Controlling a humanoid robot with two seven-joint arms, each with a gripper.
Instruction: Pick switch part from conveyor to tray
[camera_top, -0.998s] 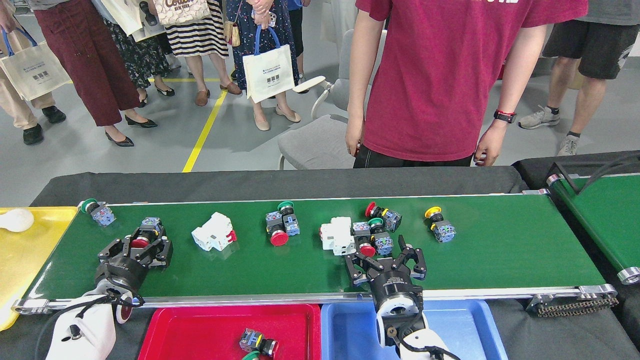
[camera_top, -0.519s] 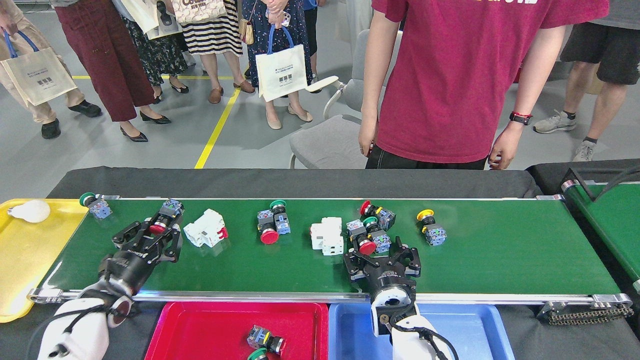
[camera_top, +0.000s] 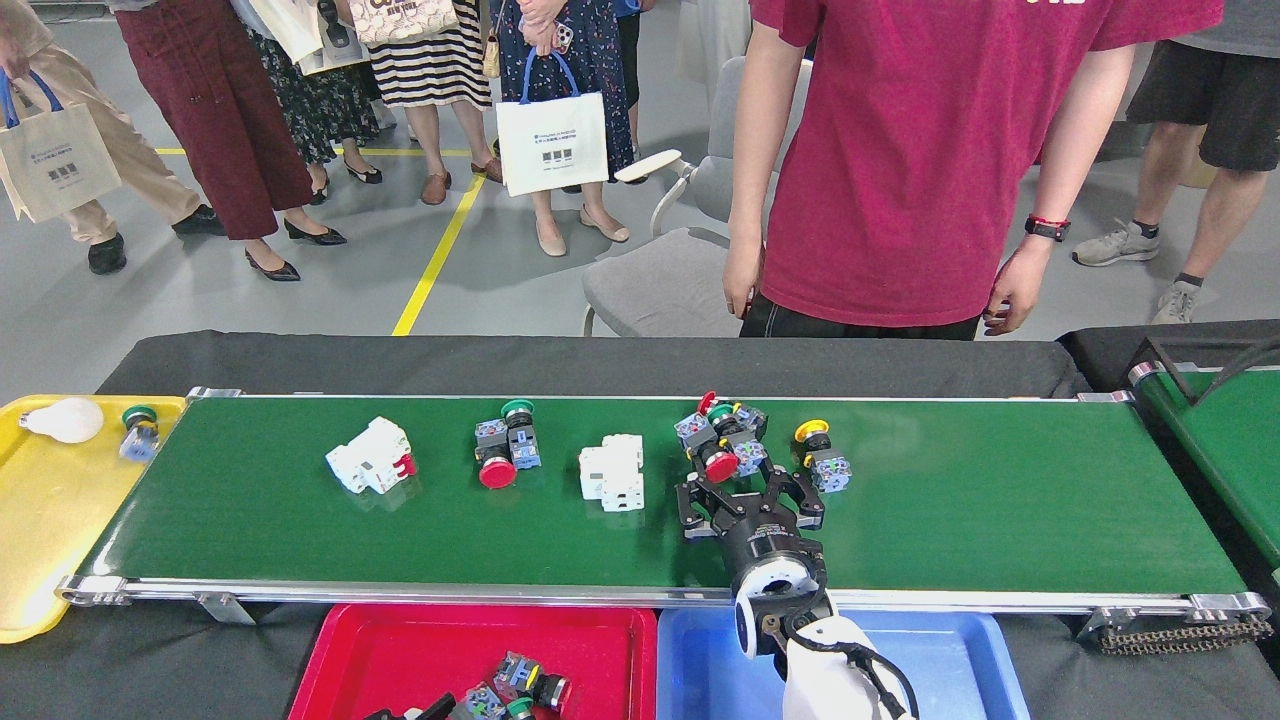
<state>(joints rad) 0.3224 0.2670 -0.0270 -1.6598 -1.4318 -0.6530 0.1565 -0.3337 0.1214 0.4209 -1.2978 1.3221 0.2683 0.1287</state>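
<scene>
Right hand (camera_top: 750, 492) sat spread open on the conveyor (camera_top: 1000, 500) just short of a switch cluster (camera_top: 722, 443), while two switch parts (camera_top: 515, 690) lay in the red tray (camera_top: 400, 650).

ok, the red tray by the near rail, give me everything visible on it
The red tray looks like glossy moulded plastic, shallow with a raised rim and rounded corners. It sits flat on the dark cloth just below the conveyor's near rail, side by side with the blue tray on its right. Its lower part is cut off by the picture's edge. A few switch parts lie clustered at its lower middle. A dark piece pokes in at the bottom; what it is I cannot tell.
</scene>
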